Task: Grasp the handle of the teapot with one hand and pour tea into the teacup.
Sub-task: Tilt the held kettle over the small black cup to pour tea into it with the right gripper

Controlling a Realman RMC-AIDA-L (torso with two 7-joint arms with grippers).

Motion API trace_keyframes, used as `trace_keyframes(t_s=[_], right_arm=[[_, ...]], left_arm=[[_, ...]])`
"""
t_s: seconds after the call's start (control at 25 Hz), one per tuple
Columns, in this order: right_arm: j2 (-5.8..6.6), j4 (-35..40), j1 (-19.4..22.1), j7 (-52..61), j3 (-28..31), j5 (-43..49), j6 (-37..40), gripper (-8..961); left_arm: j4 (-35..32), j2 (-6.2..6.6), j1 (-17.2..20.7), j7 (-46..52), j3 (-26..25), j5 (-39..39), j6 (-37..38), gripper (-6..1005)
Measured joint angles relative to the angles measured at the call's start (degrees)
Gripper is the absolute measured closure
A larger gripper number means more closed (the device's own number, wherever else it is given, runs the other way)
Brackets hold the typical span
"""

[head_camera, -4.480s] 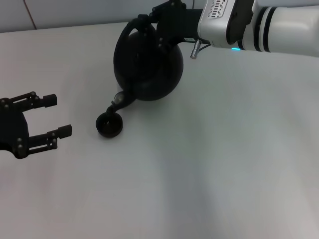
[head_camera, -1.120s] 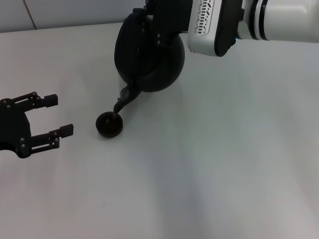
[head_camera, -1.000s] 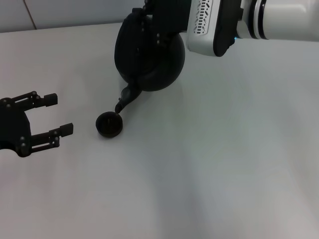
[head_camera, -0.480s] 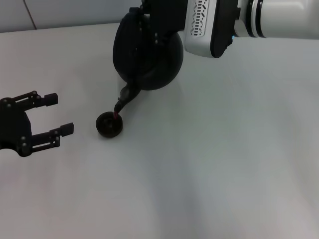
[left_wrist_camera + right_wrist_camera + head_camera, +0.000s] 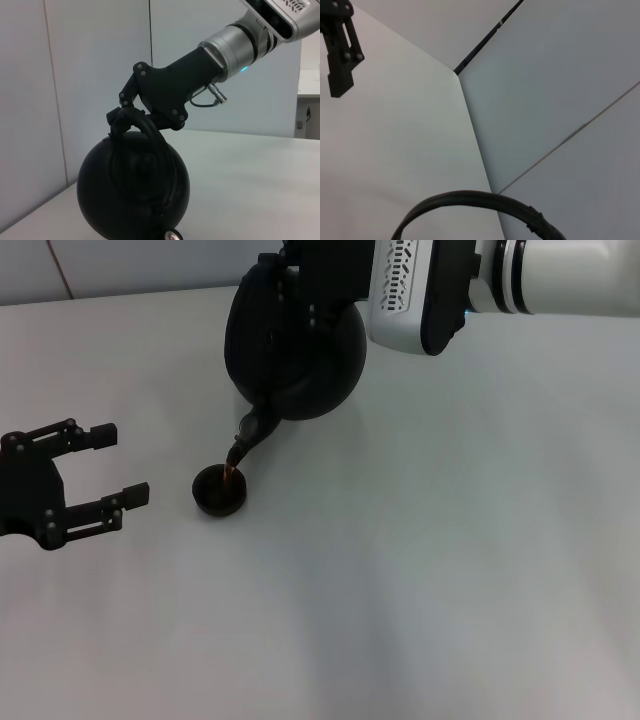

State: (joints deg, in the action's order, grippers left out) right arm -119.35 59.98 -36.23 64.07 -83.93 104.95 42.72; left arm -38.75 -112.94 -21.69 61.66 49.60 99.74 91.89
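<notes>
Near the far edge of the white worktop (image 5: 450, 570), our right gripper (image 5: 300, 280) has its fingers clenched on the thick black arched handle (image 5: 145, 131) of the large round matte-black teapot (image 5: 295, 355). The pot tilts, spout down, a thin reddish stream of tea (image 5: 233, 466) falling into the tiny dark round teacup (image 5: 220, 490). Our left gripper (image 5: 105, 465) rests by the left edge, fingers released.

Matte-black teapot (image 5: 297, 350), dark brown-black teacup (image 5: 219, 490)
</notes>
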Motion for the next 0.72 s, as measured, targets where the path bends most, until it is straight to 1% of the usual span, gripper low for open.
trace_keyframes(t_s=[0.2, 0.32, 0.36, 0.56, 0.72], right_arm=[[-0.01, 0.00, -0.01, 0.09, 0.00, -0.38, -0.25, 861], [-0.16, -0.28, 0.44, 0.18, -0.44, -2.82, -2.54, 862], [-0.20, -0.90, 0.74, 0.20, -1.04, -5.35, -3.79, 862], [-0.16, -1.91, 2.15, -0.25, -1.49, -10.69, -4.01, 862], [-0.18, -1.97, 3.28, -0.08, -1.56, -12.33, -3.67, 863]], left_arm=[[-0.14, -0.21, -0.02, 0.01, -0.18, 0.02, -0.12, 246], [-0.25, -0.25, -0.01, 0.00, -0.21, 0.02, -0.13, 246], [-0.34, -0.28, 0.06, 0.00, -0.21, 0.02, -0.14, 246], [-0.41, -0.35, 0.14, -0.03, -0.21, 0.02, -0.22, 246], [-0.49, -0.35, 0.04, -0.33, -0.21, 0.02, -0.23, 247]])
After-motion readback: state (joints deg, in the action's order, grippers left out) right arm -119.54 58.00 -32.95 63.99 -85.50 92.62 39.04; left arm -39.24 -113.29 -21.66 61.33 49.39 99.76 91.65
